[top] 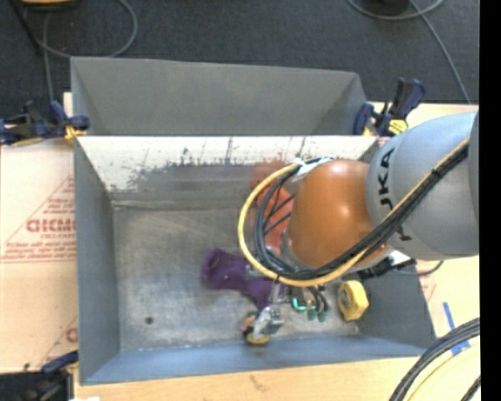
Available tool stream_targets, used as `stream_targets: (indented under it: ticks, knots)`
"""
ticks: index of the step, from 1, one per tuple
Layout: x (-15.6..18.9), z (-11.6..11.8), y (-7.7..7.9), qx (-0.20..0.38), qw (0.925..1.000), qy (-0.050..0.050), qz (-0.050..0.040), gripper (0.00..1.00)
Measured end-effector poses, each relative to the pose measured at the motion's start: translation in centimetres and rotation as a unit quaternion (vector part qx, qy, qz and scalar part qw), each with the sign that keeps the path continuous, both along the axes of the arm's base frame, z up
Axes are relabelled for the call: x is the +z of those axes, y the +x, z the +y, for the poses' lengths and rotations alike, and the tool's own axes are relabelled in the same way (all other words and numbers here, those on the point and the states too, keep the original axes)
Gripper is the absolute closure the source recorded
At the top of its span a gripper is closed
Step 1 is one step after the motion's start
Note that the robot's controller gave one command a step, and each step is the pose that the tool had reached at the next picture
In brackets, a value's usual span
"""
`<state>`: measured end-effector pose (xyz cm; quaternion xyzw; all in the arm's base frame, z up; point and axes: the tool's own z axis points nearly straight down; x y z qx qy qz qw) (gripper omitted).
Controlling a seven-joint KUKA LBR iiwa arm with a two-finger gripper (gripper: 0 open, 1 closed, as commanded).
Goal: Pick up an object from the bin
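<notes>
- The bin (92, 249) was mostly bare floor on its left half, so nothing over there mattered for the pick.
- Next came a purple floppy thing (227, 271), cloth-like I'd guess, lying flat on the floor around the middle. Its long axis ran from upper left down to lower right, and its lower-right end trailed in right under the robot's wrist.
- Just past that, near the front wall, sat a small yellow-and-dark thing (255, 330). It was too tiny for me to say what it was.
- The gripper (272, 314) hung right above and a touch to the right of that small thing, with the purple one's tail just beside it on the left. Honestly I couldn't tell whether it was wide, narrow, or clamped on anything, since the wrist hid too much.
- My read: the small thing was the nearest candidate, lying down-left of the gripper, and the purple one was second, up and to the left.
- Further right, a yellow block (353, 301) rested near the front right corner, close to the wrist but apart from the gripper.
- The arm (434, 190) and its orange cover (330, 211) hid the rest of that side.
</notes>
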<state>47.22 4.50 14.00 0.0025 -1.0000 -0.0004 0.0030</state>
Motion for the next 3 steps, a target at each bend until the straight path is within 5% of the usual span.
stream_targets:
  ticks: [1,2,3]
  knots:
    - [0.4,0.0,0.2,-0.001,1.0,0.0,-0.0041,0.0]
    - [-3.0,-2.6,1.0,0.12,0.9928,0.0,-0.0069,0.0]
    - [-6.2,-4.1,0.6,0.235,0.9721,-0.003,0.0074,1.0]
